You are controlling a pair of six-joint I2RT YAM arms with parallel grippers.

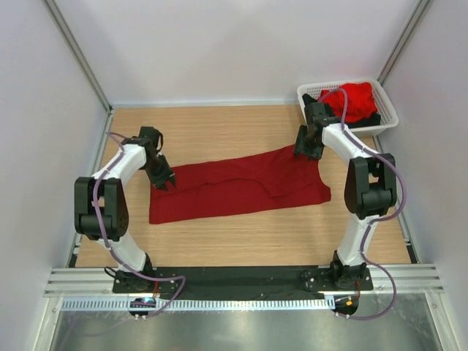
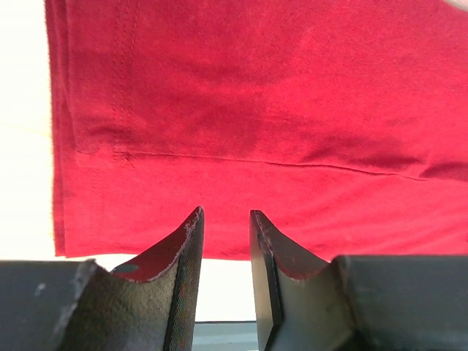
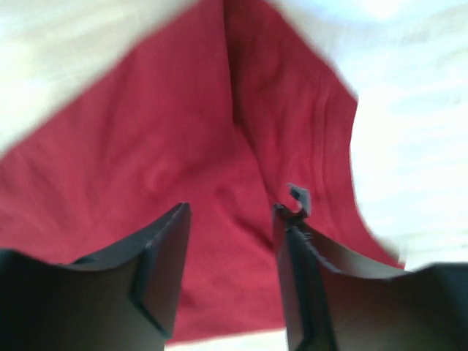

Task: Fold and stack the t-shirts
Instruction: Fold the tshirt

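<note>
We read crimson t-shirt point(image 1: 234, 190) axis left–right | left hand point(image 1: 167, 181) at left end, open | right hand point(image 1: 306, 151) at right end, open

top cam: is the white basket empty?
No, the basket holds a bright red shirt lying over a black one.

top external: high above the near edge, facing down over the whole table point(image 1: 241, 241) | left wrist: close over the dark red t-shirt point(image 1: 234, 186), left end | right wrist: close over its right end | shared: that shirt
</note>
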